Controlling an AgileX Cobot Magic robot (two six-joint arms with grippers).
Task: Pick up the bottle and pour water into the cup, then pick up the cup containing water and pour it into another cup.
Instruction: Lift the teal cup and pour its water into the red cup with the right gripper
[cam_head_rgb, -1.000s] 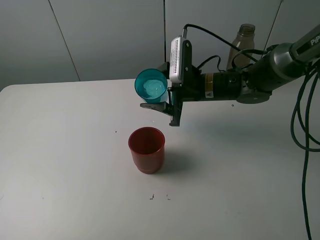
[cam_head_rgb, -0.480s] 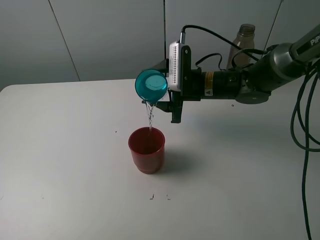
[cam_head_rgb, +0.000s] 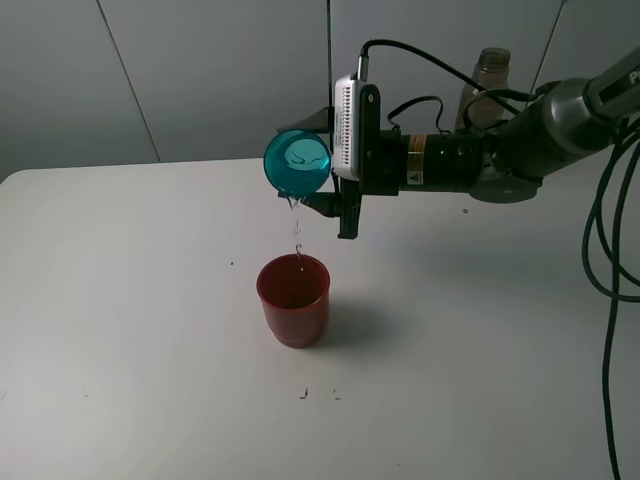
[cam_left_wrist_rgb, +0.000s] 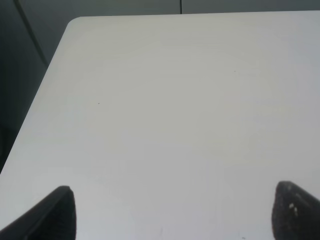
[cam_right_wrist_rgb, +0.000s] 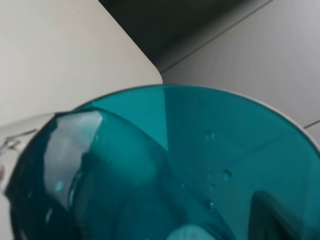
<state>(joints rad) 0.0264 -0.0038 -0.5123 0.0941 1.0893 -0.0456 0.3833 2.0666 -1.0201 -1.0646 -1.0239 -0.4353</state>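
The left gripper (cam_left_wrist_rgb: 177, 214) is seen over a bare part of the white table (cam_left_wrist_rgb: 175, 100). Its two dark fingertips (cam_left_wrist_rgb: 60, 215) are spread wide apart, and nothing is held between them.

In the high view, the blue cup (cam_head_rgb: 298, 162) is held up in the air, tipped on its side. It is pinched by the right gripper (cam_head_rgb: 320, 163), with one finger above it and one below. A thin stream of water (cam_head_rgb: 296, 228) is seen falling from the 6 o'clock edge of its rim. The red cup (cam_head_rgb: 293, 300) is stood upright on the table, at 6 o'clock from the blue cup and apart from it. The stream is caught in its mouth. The bottle (cam_head_rgb: 487, 80) is stood at the back, at 2 o'clock from the red cup, partly hidden by the right arm. Small drops are seen on the blue cup's wall in the right wrist view.
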